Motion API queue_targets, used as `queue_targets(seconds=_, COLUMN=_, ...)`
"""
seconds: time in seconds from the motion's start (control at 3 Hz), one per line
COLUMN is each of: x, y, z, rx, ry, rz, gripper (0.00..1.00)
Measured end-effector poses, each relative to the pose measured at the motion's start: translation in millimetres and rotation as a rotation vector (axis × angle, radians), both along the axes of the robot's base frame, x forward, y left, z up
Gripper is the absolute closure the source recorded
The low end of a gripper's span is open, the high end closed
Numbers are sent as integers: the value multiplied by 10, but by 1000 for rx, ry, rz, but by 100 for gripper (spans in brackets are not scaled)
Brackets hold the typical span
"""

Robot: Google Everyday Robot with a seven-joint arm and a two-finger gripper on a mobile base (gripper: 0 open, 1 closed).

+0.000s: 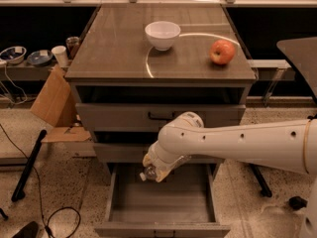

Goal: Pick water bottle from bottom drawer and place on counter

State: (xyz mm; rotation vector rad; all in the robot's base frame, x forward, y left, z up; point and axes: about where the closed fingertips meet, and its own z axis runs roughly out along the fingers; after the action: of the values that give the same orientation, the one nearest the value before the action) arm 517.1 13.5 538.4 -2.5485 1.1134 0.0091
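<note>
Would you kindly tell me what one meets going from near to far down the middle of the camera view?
Open bottom drawer → gripper above the drawer, holding the water bottle → counter → bowl

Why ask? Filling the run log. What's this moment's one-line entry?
hand: holding water bottle | position: over open bottom drawer | counter: bottle not yet placed

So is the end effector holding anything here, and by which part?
Yes. The end effector, above the open bottom drawer, grips the water bottle around its body, with the capped end sticking out to the lower left.
</note>
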Motion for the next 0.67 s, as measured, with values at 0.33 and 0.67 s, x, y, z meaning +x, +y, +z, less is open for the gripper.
queue_targets(seconds=0.33, x=0, y=1, z=-2, rx=0, ry=-1, rz=1, gripper=100)
queue_targets(seconds=0.67, x=-18, y=32, z=-30, rx=15, ry=1, rz=10, gripper=100)
